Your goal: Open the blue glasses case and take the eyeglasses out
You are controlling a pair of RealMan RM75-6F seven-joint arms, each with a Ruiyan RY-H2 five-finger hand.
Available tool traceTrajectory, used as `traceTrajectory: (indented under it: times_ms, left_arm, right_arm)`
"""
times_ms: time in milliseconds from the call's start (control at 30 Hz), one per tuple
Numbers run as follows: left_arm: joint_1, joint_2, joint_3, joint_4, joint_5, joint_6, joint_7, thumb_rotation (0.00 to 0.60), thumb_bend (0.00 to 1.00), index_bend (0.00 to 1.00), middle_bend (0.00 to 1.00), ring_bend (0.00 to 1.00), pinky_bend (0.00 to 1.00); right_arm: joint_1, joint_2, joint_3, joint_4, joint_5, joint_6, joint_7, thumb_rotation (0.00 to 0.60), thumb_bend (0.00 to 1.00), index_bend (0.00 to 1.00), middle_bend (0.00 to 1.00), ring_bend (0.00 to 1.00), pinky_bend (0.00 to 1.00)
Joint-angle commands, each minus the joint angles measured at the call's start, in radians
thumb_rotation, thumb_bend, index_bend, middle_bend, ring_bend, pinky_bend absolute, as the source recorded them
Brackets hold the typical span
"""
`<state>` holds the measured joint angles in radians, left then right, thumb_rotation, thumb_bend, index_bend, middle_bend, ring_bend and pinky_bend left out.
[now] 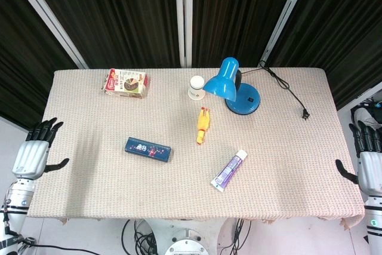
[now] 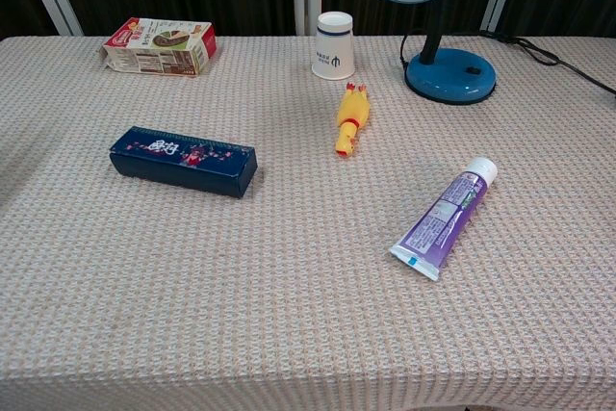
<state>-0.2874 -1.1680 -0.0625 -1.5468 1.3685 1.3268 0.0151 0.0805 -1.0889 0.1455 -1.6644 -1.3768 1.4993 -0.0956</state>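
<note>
Blue glasses case: closed, lying flat on the counter, left of centre, long side running left to right (floral print on the lid). Nothing touches it.

Left robot hand: off the counter's left edge, fingers spread, holding nothing.

Right robot hand: off the right edge, fingers apart, empty.

Other items: yellow rubber chicken near centre; purple tube nearer and right of it; blue desk lamp and white cup at the far side; snack box far left.
</note>
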Motion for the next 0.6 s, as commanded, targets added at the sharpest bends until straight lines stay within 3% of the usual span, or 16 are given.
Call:
traceTrajectory:
  times_ms: [33,300,600]
  left_arm:
    - [0.001,-0.002,0.001,0.003,0.002,-0.003,0.003,0.600,0.16,0.08,0.01,0.00,0.00]
    - [-0.031,0.010,0.004,-0.018,0.074,-0.029,-0.003,0.600,0.23,0.09,0.01,0.00,0.00]
    - [-0.174,-0.041,-0.013,-0.043,0.122,-0.202,0.075,0.600,0.24,0.10,0.01,0.00,0.00]
  right_arm:
    - [-0.004,-0.006,-0.004,0.013,0.008,-0.005,0.011,0.600,0.21,0.00,0.00,0.00,0.00]
    - [-0.011,0.000,0.000,0.019,0.005,0.007,0.024,0.600,0.21,0.00,0.00,0.00,0.00]
    - [-0.005,-0.008,0.002,0.022,0.010,-0.001,0.018,0.600,0.21,0.00,0.00,0.00,0.00]
